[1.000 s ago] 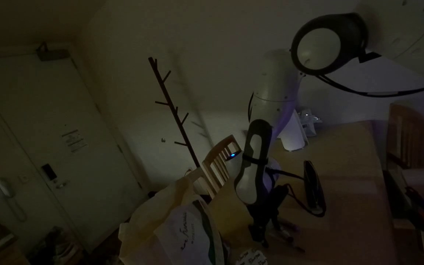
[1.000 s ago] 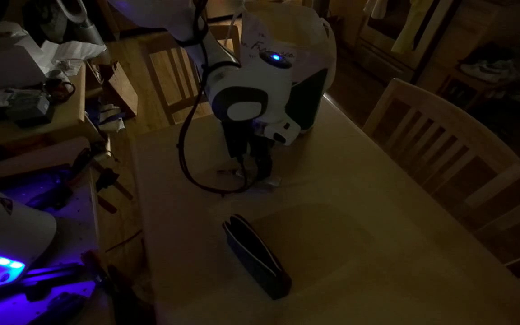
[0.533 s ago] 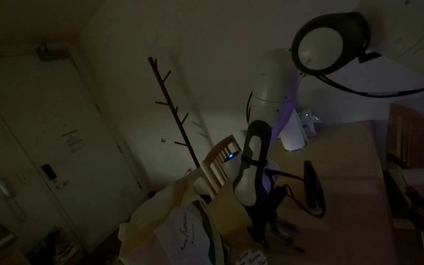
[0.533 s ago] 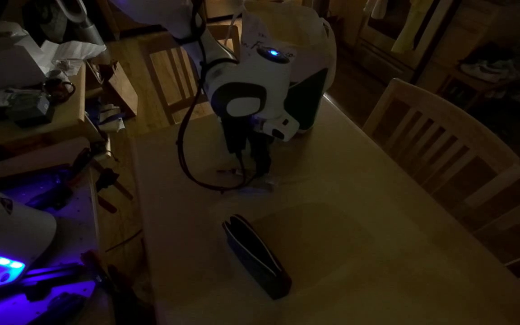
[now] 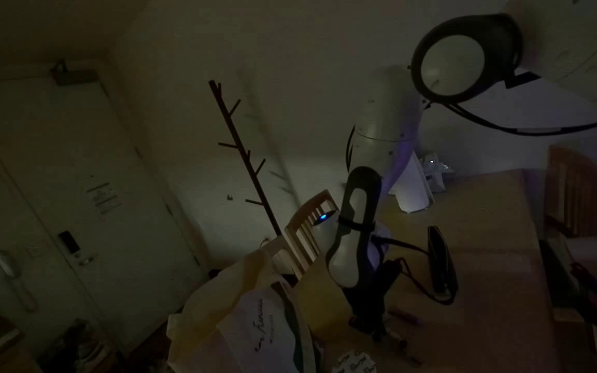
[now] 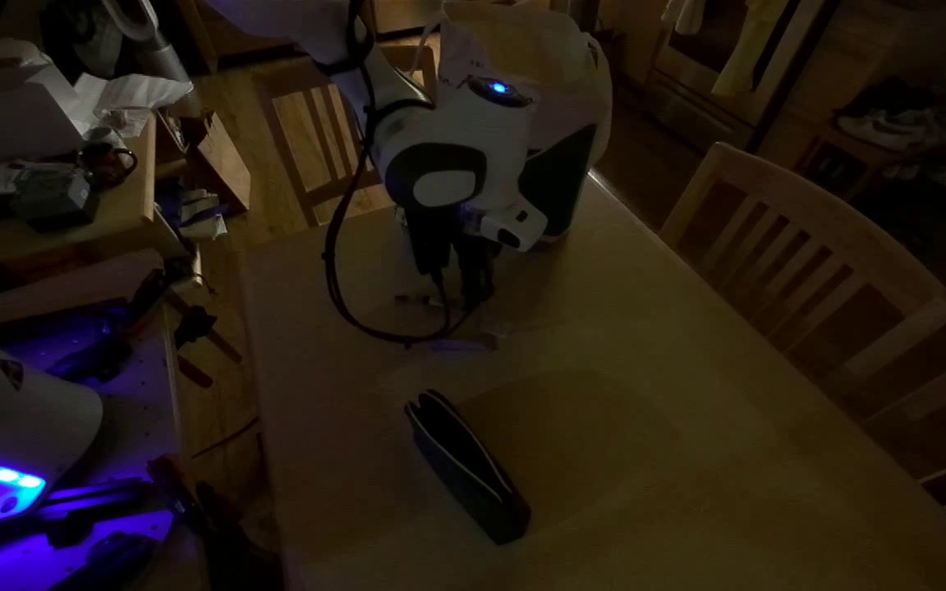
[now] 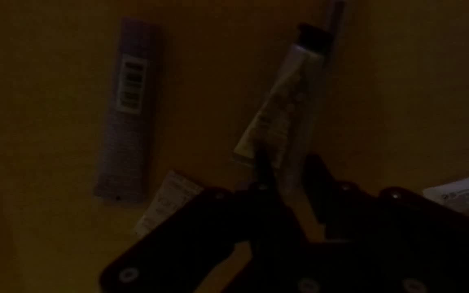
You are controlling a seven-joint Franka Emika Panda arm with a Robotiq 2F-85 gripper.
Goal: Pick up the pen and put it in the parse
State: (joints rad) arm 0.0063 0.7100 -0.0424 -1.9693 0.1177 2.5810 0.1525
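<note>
In the wrist view a slender pale pen (image 7: 336, 24) with a dark upper end lies along the right side of a whitish tube (image 7: 285, 97) with a black cap. Its lower end runs between the fingers of my gripper (image 7: 288, 159). The left fingertip (image 7: 264, 165) overlaps the tube's bottom edge, while the right one is close beside the pen. A gap still shows between the jaws, and the dim light hides whether they touch anything. The black parse (image 6: 473, 492) lies unzipped on the table in both exterior views, apart from the gripper (image 6: 475, 287).
A purplish packet (image 7: 130, 146), a printed paper piece (image 7: 167, 199) and a white item (image 7: 462, 191) lie around the gripper. A large shopping bag (image 6: 559, 180) stands just behind it. The arm's loose cable (image 6: 333, 271) hangs beside the gripper. A chair (image 6: 810, 246) borders the table.
The jaws have come closer together and the gripper has shifted slightly. The tube and the pen have slid a little with it, away from the purplish packet. The parse has stayed put.
</note>
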